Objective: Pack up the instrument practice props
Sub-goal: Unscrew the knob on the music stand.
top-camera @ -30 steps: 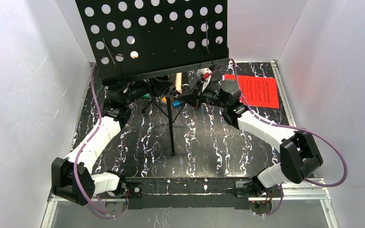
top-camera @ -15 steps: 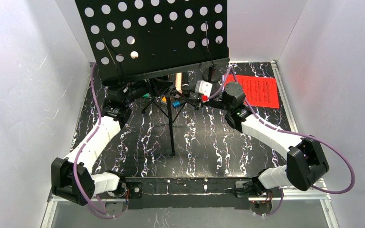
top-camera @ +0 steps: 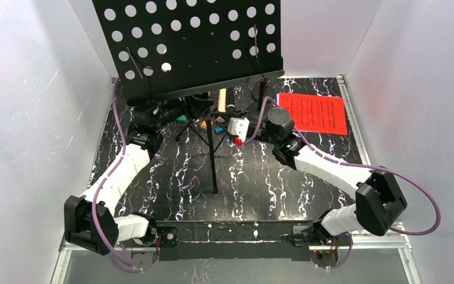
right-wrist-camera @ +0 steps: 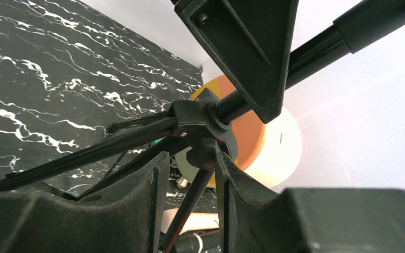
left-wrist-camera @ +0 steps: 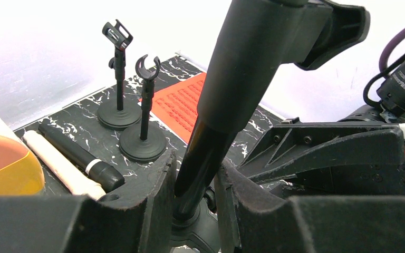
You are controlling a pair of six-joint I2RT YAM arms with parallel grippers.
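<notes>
The black perforated music rack (top-camera: 195, 41) stands on tripod legs (top-camera: 213, 154) at the back middle. My left gripper (left-wrist-camera: 195, 168) is shut on its upright pole (left-wrist-camera: 227, 105) just above the leg hub. In the right wrist view my right gripper (right-wrist-camera: 189, 161) is open, its fingers on either side of a thin tripod leg (right-wrist-camera: 187, 208) right under the hub (right-wrist-camera: 200, 124). Two black round-based mic holders (left-wrist-camera: 142, 142) stand behind, next to a red sheet-music page (top-camera: 313, 112). A cream microphone (left-wrist-camera: 58, 166) and a black microphone (left-wrist-camera: 79, 158) lie side by side.
An orange, yellow and cream round object (right-wrist-camera: 274, 137) sits behind the tripod hub. Small blue (top-camera: 217, 129) and green (top-camera: 180, 118) items lie under the rack. White walls (top-camera: 35, 118) close in the marbled table (top-camera: 260, 177) on both sides and at the back.
My right gripper has opened, and its wrist has rolled over and shifted left toward the tripod hub. The left arm and the rack have stayed in place.
</notes>
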